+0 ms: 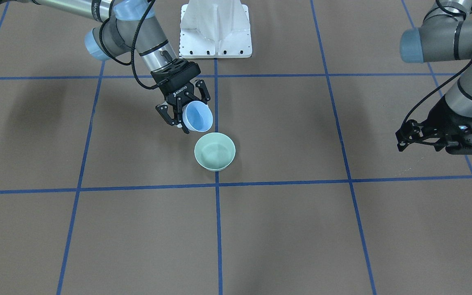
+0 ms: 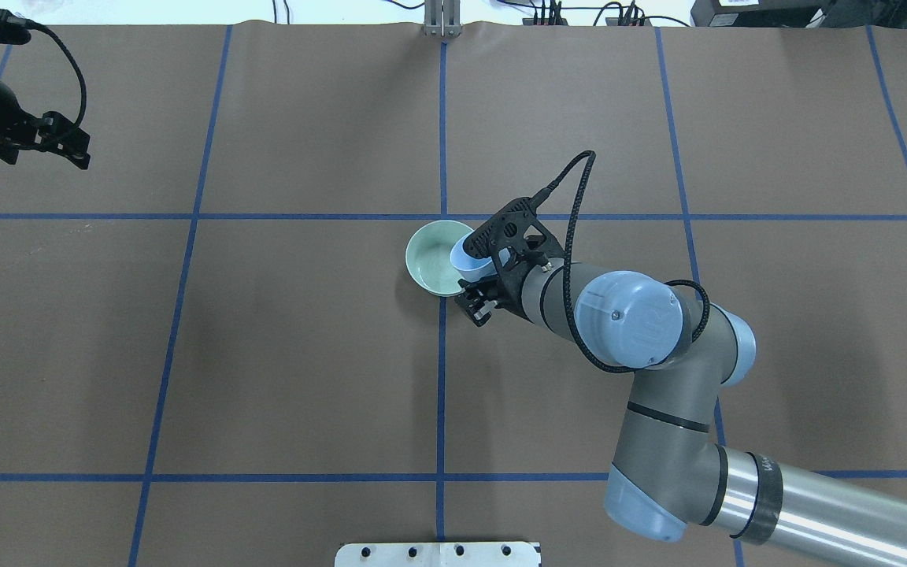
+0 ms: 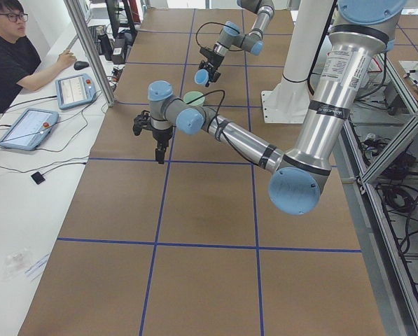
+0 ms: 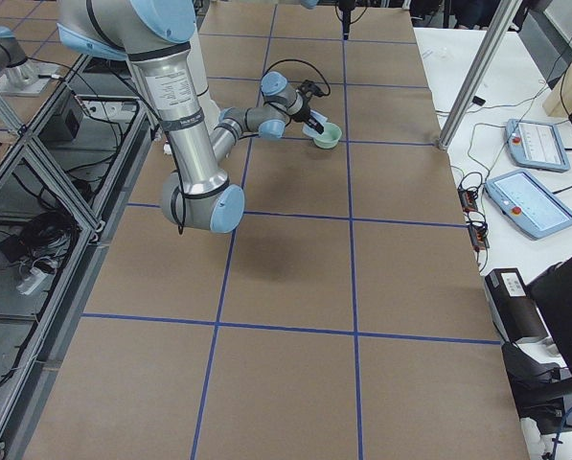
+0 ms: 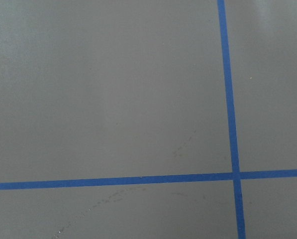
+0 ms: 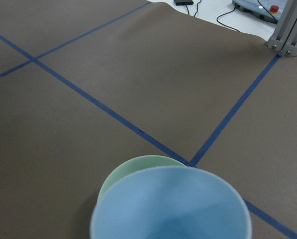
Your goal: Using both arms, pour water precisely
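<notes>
Though the clear water itself can't be made out in any view, the small pale blue round cup (image 1: pixel 198 116) is tipped, its mouth angled away from the robot and down toward the pale green round bowl (image 1: pixel 215 152).

Overhead: the cup overlaps the bowl's rim at 3 o'clock and is held off the table.

Right wrist view: the cup rim fills the bottom of the frame, with the bowl's edge showing at its 11 o'clock.

Right gripper (image 1: pixel 189 110), black two-finger: fingers clamped on the cup's sides. Right arm (image 2: pixel 642 323), grey with pale blue joint caps, comes in from 5 o'clock overhead.

The bowl sits upright on the brown paper-covered table (image 1: pixel 285 229), on the centre blue tape line (image 1: pixel 218 229).

Left gripper (image 1: pixel 400 137) hangs well apart, at 10 o'clock of the bowl overhead. Its fingers are spread wide and empty. Left arm (image 1: pixel 449 37) is bent above it. The left wrist view shows only the brown cover and a tape crossing.

White pedestal base (image 1: pixel 215 28) is at 12 o'clock in the front view.

Left side view: a person (image 3: pixel 12 56) sits at a white side table (image 3: pixel 26 182) with two tablet-like pendants (image 3: pixel 75 89).
</notes>
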Robot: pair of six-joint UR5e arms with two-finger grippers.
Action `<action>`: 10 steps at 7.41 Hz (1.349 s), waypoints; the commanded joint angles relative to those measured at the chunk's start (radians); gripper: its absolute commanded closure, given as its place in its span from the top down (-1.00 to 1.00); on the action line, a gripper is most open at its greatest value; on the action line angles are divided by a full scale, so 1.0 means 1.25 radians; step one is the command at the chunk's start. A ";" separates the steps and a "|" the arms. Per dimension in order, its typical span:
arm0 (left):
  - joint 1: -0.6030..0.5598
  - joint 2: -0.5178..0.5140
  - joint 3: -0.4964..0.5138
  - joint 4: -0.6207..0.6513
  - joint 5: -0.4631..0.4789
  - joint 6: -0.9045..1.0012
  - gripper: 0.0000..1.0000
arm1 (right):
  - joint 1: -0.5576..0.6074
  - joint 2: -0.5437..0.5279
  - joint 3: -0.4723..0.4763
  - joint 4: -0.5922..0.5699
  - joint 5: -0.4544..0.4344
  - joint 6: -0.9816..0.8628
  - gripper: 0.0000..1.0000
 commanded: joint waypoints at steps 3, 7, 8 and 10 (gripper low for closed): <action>-0.002 0.001 0.004 -0.001 0.000 0.001 1.00 | 0.050 0.033 -0.004 -0.168 0.128 -0.061 -1.00; -0.007 0.001 0.026 -0.004 0.000 0.030 1.00 | 0.052 0.146 -0.057 -0.351 0.162 -0.099 -1.00; -0.007 0.001 0.027 -0.004 0.000 0.032 1.00 | 0.052 0.162 -0.064 -0.379 0.162 -0.118 -1.00; -0.008 0.001 0.027 -0.003 0.000 0.032 1.00 | 0.052 0.169 -0.075 -0.418 0.164 -0.141 -1.00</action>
